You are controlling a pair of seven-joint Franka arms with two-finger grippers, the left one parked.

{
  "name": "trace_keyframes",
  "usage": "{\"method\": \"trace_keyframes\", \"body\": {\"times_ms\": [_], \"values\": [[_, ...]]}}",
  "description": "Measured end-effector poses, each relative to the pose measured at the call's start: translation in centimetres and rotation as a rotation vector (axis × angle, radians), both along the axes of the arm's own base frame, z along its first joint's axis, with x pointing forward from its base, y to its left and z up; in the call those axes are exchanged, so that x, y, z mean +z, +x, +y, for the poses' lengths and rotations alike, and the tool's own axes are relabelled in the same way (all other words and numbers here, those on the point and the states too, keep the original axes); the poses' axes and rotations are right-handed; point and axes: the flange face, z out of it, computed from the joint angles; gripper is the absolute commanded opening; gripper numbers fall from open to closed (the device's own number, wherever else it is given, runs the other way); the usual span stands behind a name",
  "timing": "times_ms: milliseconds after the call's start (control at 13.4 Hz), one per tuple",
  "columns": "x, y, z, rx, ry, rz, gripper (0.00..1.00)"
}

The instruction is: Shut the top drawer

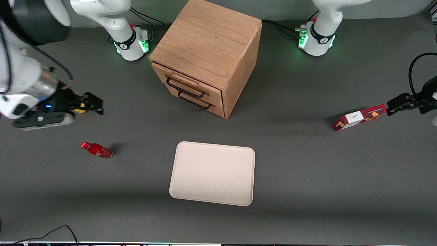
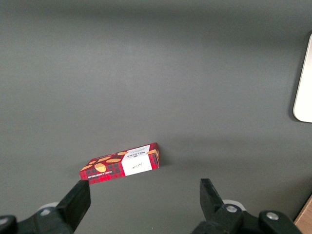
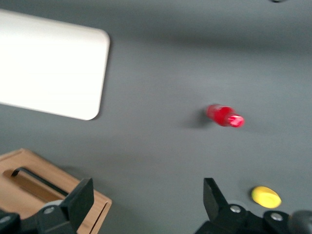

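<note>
From the front camera I see the cabinet point(image 1: 208, 54) standing upper centre of the frame on the grey table point(image 1: 307, 171). The top drawer point(image 1: 186, 83) sits nearly flush with the cabinet face, its black handle above the lower drawer point(image 1: 199, 100) handle. My tool point(image 1: 94, 104) hangs at mid-left of the frame, well apart from the cabinet with bare table between them, and a yellow object point(image 1: 80, 110) shows just under it. A red bottle point(image 1: 96, 150) lies lower left, nearer the camera than the tool. A pale tray point(image 1: 213, 173) lies at lower centre, its edges apart from the cabinet. A red box point(image 1: 360, 117) lies at mid-right, toward the parked arm's end.

The left wrist camera shows the red box point(image 2: 122, 166) flat on open table, with the tray's point(image 2: 304, 83) rounded edge at the frame's right border.

In the right wrist camera the tool's fingers point(image 3: 80, 200) stand spread wide, nothing between them. I see the top drawer point(image 3: 36, 187) front with its handle, the tray point(image 3: 48, 68), the bottle point(image 3: 224, 116) and the yellow object point(image 3: 266, 196), all separated by bare table.
</note>
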Motion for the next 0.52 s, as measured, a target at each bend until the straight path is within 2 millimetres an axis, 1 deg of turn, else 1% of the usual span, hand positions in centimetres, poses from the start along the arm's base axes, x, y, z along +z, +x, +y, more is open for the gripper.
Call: {"method": "trace_keyframes", "body": {"times_ms": [75,149,224,298,522], "values": [[0.4,-0.1,-2.1,-0.037,-0.003,-0.005,1.00],[0.5,-0.2,-3.7,-0.066,-0.005,-0.005,1.00],[0.4,-0.5,-4.9,-0.087,-0.007,-0.001,1.00],[0.1,-0.8,-5.6,-0.100,-0.009,0.007,1.00],[-0.8,-1.5,-6.1,-0.118,-0.010,0.027,1.00]]}}
